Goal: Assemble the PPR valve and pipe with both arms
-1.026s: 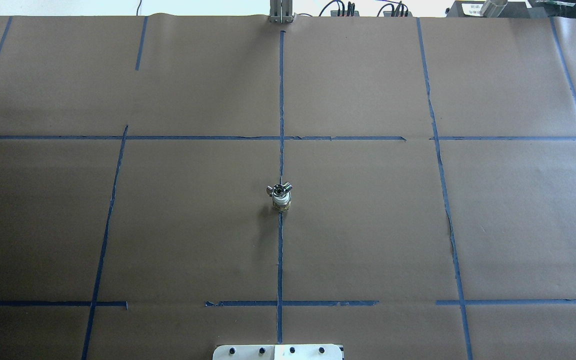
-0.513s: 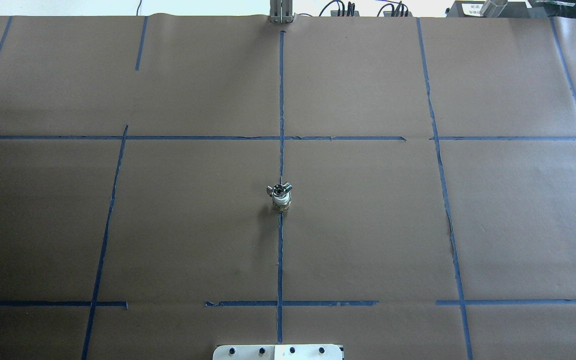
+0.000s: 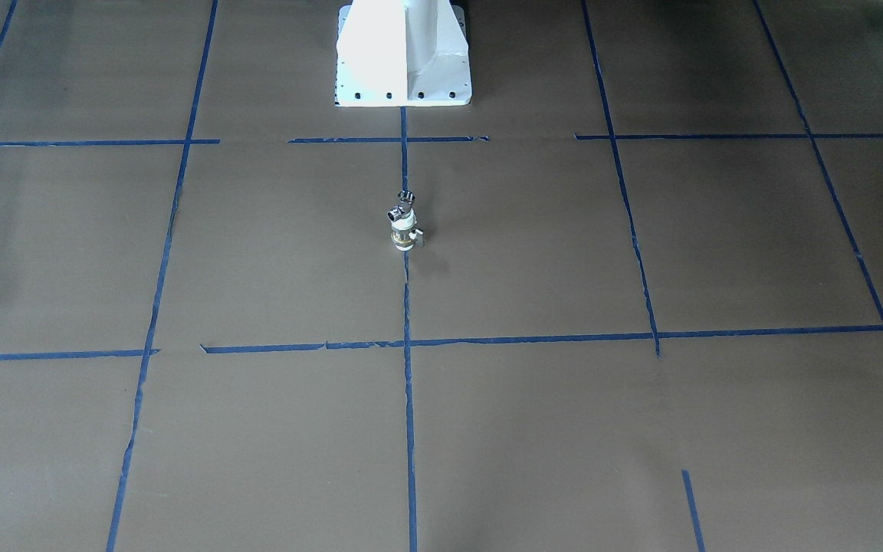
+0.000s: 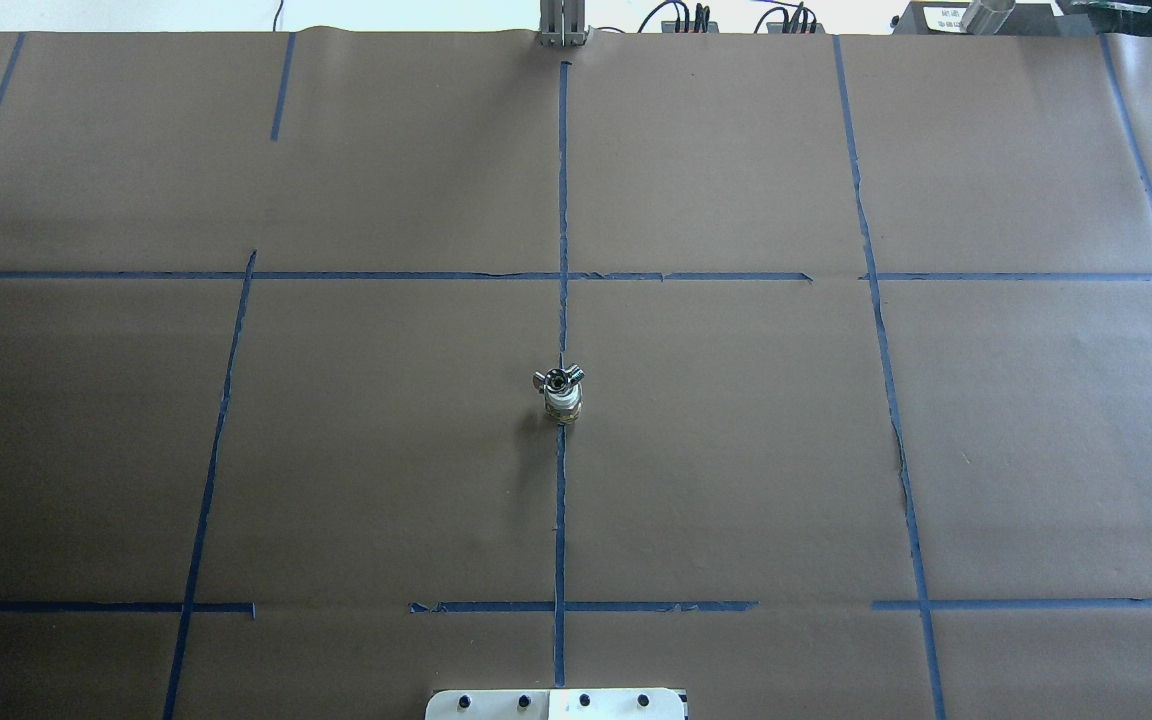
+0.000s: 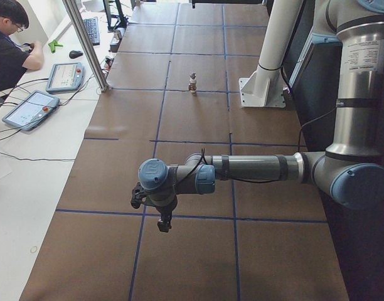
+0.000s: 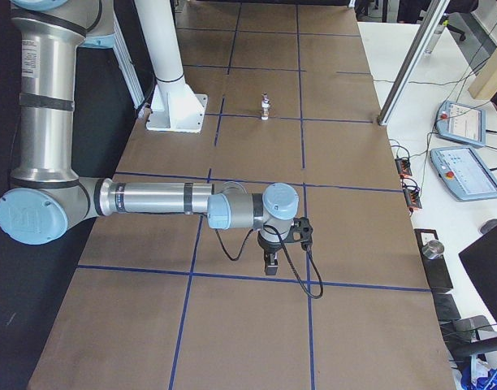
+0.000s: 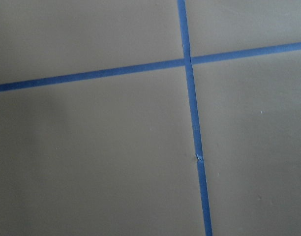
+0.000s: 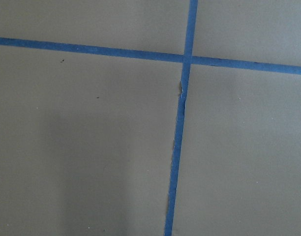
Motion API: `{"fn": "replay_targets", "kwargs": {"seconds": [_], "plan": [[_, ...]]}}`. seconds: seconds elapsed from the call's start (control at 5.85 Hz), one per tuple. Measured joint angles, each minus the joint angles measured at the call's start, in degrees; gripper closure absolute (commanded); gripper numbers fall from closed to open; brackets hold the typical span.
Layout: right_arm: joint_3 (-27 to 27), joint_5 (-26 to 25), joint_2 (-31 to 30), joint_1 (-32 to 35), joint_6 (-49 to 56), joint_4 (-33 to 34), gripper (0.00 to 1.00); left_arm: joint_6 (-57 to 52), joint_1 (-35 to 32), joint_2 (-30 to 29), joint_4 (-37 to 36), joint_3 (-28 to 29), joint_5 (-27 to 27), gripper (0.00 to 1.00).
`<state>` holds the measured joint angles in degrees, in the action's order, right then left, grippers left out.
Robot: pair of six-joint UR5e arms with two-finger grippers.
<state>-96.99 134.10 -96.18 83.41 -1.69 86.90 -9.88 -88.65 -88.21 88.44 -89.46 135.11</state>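
Pipe (image 4: 559,378) on valve (image 4: 562,403), far from the bench (image 4: 736,470) edges.
Likely light, slick; I'd pinch the white end. Left hand (image 5: 164,221), right hand (image 6: 270,264): can't tell.

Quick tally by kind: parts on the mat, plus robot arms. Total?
Valve: 1
Pipe: 1, on top of the valve
Arms: 2, left arm and right arm
Total: 4
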Motion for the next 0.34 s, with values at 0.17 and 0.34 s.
{"fn": "replay_targets", "kwargs": {"seconds": [0.17, 0.34], "plan": [[0.14, 0.16, -0.03, -0.04, -0.10, -0.91, 0.00, -0.03, 0.03, 0.49, -0.01, -0.37, 0.00, 0.00], [0.31, 0.22, -0.03, -0.10, -0.17, -1.31, 0.00, -0.04, 0.02, 0.74, -0.02, -1.02, -0.05, 0.00]]}}
